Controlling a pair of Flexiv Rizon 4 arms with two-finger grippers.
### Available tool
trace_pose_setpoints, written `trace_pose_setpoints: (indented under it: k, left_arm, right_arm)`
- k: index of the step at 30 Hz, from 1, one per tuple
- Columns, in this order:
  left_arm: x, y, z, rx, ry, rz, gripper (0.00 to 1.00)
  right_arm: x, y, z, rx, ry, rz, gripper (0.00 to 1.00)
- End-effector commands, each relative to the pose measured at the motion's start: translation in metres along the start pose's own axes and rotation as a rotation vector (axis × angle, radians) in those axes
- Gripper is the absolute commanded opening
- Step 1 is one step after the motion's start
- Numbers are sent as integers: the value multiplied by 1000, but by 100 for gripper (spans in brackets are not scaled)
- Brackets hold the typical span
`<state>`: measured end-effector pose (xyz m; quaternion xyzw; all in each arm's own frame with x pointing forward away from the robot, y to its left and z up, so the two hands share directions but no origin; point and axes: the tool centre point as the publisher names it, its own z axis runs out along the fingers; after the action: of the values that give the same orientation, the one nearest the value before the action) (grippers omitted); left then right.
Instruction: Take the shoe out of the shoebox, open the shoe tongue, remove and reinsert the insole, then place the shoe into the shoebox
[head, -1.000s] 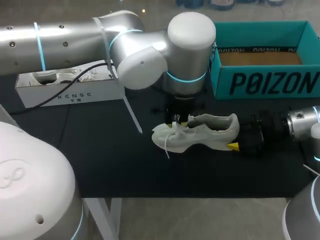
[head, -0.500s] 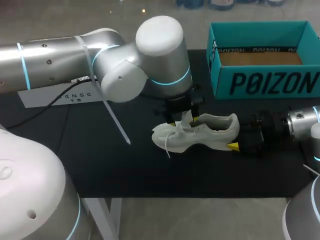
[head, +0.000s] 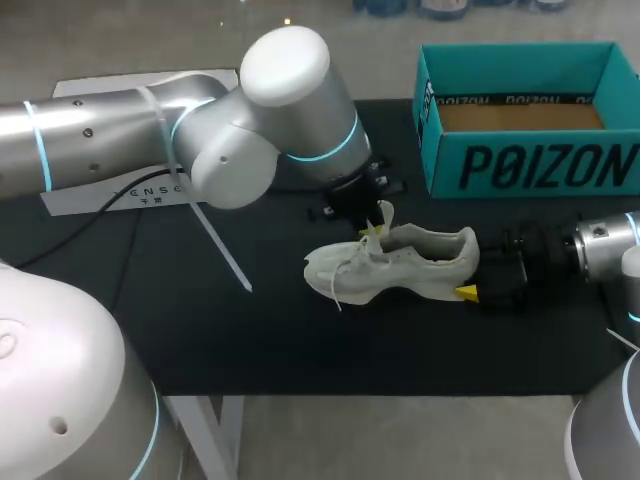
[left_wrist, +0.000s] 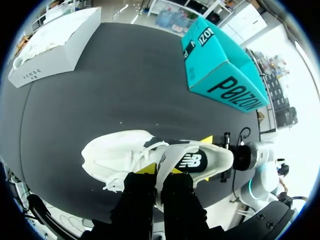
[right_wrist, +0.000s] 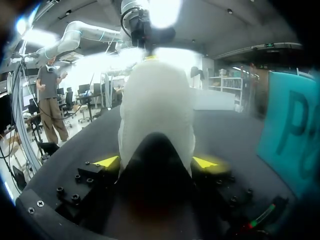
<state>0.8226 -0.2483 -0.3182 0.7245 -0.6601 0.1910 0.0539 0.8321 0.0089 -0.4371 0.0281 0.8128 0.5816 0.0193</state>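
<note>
A black tabletop (head: 250, 330) carries everything. Seen from the head camera, the left arm comes in from 9 o'clock and the right from 3 o'clock.

The teal shoebox (head: 530, 165) stands open at about 2 o'clock from the centre, with a brown cardboard floor inside and large dark lettering along its near wall. A long white box (head: 105, 195) lies at 10 o'clock with a small line of dark print on its side.

The shoe (head: 400, 270) sits mid-tabletop on its sole, outside the shoebox. It is off-white with a loose lace, toe to 9 o'clock and heel to 3 o'clock.

The right tool (right_wrist: 156, 161) clasps the heel, one yellow tip pressed on each side.

The left tool (left_wrist: 159, 172), at 12 o'clock over the shoe, pinches the tongue (head: 383, 218), which stands up from the opening.
</note>
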Motion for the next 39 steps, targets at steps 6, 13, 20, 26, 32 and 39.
trace_pose_setpoints:
  k: [6, 13, 20, 26, 32, 39]
  left_arm:
    - [-28, 18, -5, -2, 38, -59, 0]
    - [-40, 28, 7, -38, 88, -112, 0]
    - [-39, 27, 3, -30, 104, -114, 100]
    - [-20, 17, -21, -14, 71, 5, 100]
    - [8, -1, -45, -103, -11, 315, 100]
    - [36, -4, -54, -272, -112, 882, 100]
  right_arm:
    - [0, -7, 5, 1, -1, 1, 0]
    - [0, -7, 5, 1, -1, 1, 0]
    - [0, -7, 5, 1, -1, 1, 0]
    - [0, -7, 5, 1, -1, 1, 0]
    - [0, -7, 5, 1, -1, 1, 0]
    - [0, -7, 5, 1, -1, 1, 0]
